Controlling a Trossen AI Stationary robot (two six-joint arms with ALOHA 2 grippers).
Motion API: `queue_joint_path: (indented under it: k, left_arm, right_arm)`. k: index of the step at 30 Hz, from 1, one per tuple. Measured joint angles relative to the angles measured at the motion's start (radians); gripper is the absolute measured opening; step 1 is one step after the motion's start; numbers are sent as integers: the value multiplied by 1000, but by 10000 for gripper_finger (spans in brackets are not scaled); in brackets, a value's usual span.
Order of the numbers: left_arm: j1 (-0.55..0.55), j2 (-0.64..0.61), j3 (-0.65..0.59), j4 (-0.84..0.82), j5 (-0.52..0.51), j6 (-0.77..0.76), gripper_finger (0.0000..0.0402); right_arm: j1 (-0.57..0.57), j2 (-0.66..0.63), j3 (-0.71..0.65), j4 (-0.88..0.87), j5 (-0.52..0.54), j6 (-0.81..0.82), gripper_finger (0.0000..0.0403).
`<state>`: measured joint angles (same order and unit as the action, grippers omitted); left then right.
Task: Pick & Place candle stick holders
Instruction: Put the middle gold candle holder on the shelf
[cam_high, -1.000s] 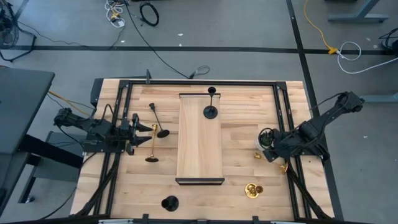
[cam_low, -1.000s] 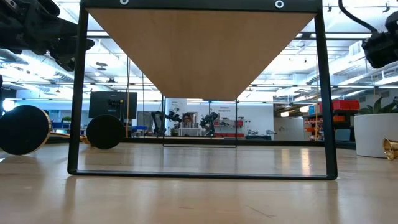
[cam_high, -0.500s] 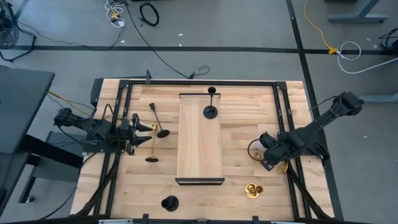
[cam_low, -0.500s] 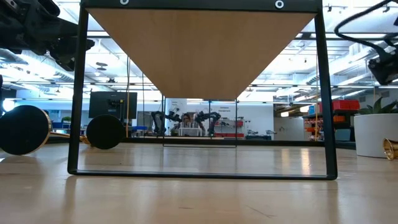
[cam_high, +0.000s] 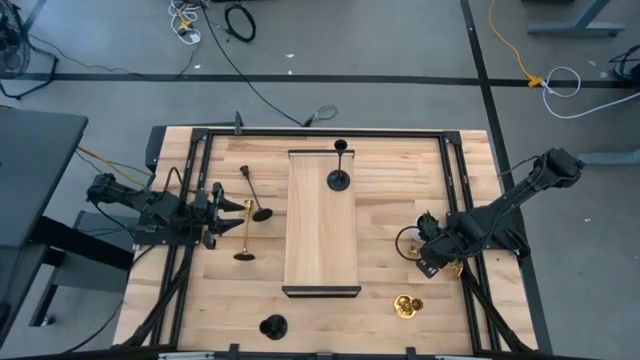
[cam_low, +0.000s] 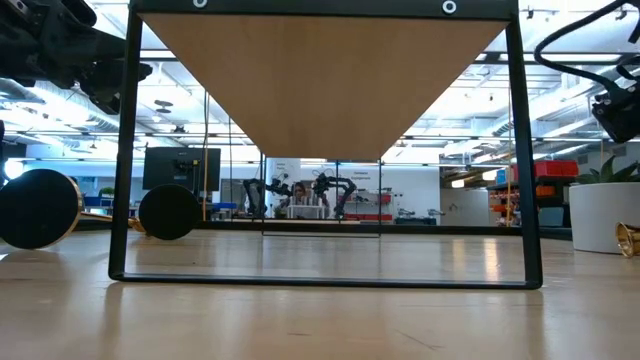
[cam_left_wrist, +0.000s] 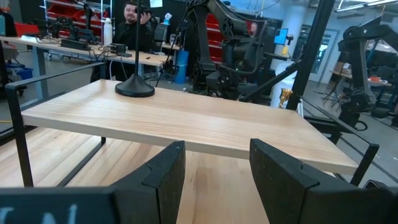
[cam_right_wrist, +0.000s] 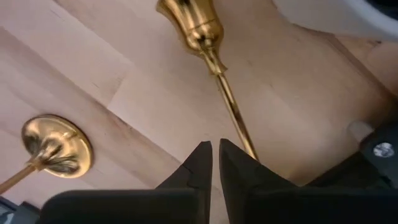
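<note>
My right gripper (cam_right_wrist: 215, 163) is shut and points down at the table's right side (cam_high: 424, 260). It stands over a gold candle stick holder lying flat, whose cup (cam_right_wrist: 189, 25) points away and whose stem (cam_right_wrist: 233, 109) runs past one finger. A second gold holder (cam_right_wrist: 55, 144) stands nearer the near edge (cam_high: 405, 305). My left gripper (cam_left_wrist: 214, 168) is open and empty at the table's left (cam_high: 215, 212). A black holder (cam_high: 339, 178) stands by its base on the raised wooden platform (cam_high: 322, 230). Another black holder (cam_high: 255, 195) and a gold-stemmed one (cam_high: 244, 232) are beside my left gripper. My right gripper's shut fingers come from above, pointing down, right beside the lying gold holder's stem (cam_right_wrist: 245, 142). The finger hides the stem's near end, so I cannot tell whether it touches the stem. The holder lies flat on the table.
A white pot (cam_low: 605, 215) stands by the right gripper, and its rim shows in the right wrist view (cam_right_wrist: 329, 15). A black holder (cam_high: 272, 326) stands near the near edge. The platform's black frame (cam_low: 325, 280) spans the table's middle. A person (cam_left_wrist: 134, 18) is in the room beyond the table.
My right gripper has gone a little toward the table's near edge, away from the white pot, and the arm now covers the pot in the high view. My left arm has kept still. No holder has moved.
</note>
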<state>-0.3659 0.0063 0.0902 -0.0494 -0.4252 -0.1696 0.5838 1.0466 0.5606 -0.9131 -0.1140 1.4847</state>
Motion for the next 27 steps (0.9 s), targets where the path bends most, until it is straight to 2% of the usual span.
queue_joint_path:
  k: [5, 17, 21, 27]
  left_arm:
    - [0, 0, 0, 0, 0, 0, 181]
    - [0, 0, 0, 0, 0, 0, 181]
    - [0, 0, 0, 0, 0, 0, 181]
    - [0, 0, 0, 0, 0, 0, 181]
  right_arm:
    - [0, 0, 0, 33, 59, -8, 29]
    - [5, 2, 0, 6, 54, -1, 31]
    - [5, 26, 0, -38, 48, 11, 49]
    - [5, 86, 0, -33, 42, -19, 97]
